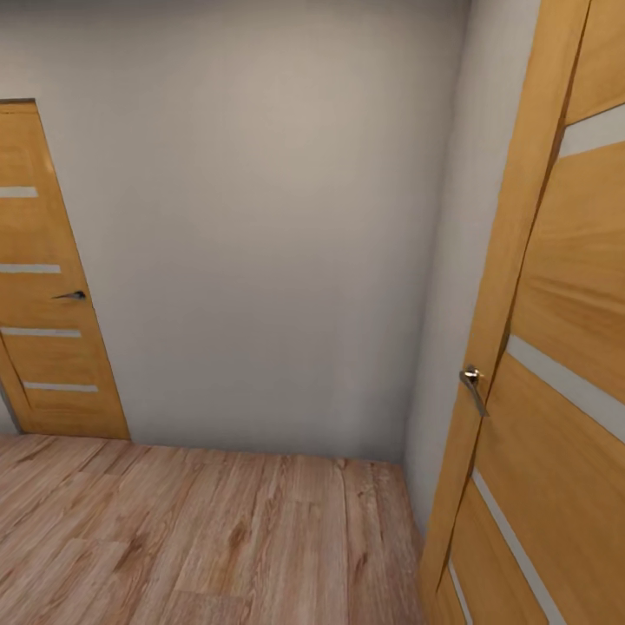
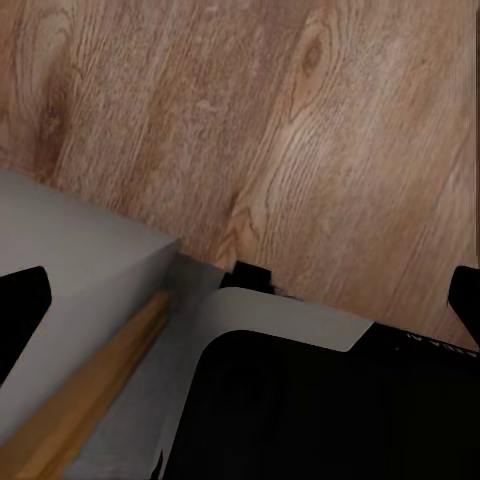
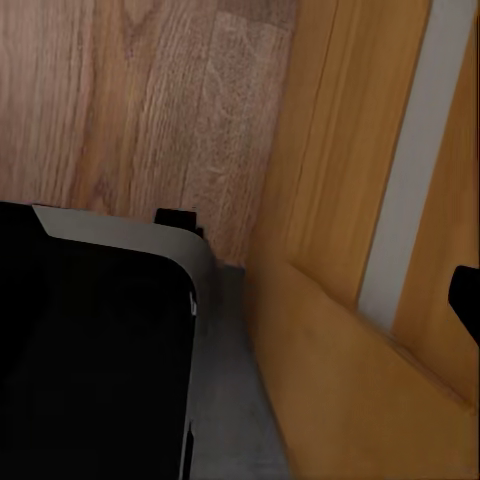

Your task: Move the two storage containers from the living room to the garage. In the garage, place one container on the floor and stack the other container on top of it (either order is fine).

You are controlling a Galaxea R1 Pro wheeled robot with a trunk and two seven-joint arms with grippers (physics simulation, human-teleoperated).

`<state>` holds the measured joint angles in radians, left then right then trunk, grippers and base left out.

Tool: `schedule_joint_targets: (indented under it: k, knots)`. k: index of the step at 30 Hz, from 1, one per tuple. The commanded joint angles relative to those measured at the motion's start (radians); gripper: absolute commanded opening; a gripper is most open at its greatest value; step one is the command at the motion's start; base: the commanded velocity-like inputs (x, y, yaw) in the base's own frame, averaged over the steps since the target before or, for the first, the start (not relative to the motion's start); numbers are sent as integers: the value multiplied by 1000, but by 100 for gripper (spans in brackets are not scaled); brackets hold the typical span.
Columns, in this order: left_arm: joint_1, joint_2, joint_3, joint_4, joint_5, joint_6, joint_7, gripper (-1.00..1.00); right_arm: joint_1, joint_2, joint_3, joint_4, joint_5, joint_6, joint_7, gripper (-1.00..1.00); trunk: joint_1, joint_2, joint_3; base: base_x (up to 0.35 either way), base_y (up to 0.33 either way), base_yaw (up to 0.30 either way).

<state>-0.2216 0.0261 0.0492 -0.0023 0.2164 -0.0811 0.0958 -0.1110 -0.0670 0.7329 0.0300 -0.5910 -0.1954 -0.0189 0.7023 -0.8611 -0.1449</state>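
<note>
A corner of a room is seen from the head view: a pale grey wall (image 1: 260,217) runs across the far side, and a light wood plank floor (image 1: 200,538) lies in front of it. A wooden door with pale horizontal strips (image 1: 48,286) is set in the far wall at the left, its dark handle (image 1: 71,296) at mid height. A second wooden door (image 1: 555,347) stands near on the right, with a metal lever handle (image 1: 473,386) at its edge.

In the left wrist view, the left gripper (image 2: 245,310) is held over the plank floor, its dark fingertips (image 2: 22,300) wide apart with nothing between them; the robot's black base (image 2: 330,410) is seen below.

In the right wrist view, one dark fingertip (image 3: 466,295) is seen against the near door; whether that gripper is spread or closed cannot be told.
</note>
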Motion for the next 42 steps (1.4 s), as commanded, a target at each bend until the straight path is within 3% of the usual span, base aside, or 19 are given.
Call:
schedule_joint_targets:
  k: [1, 42]
  knots:
    - [-1, 0, 5, 1, 1, -3, 1, 100, -1, 1, 8, 2, -5, -4, -1, 100, 1, -1, -1, 322, 0, 0]
    - [-1, 0, 5, 1, 1, -3, 1, 100, -1, 6, 8, 2, -6, -6, -1, 100, 1, -1, -1, 322, 0, 0]
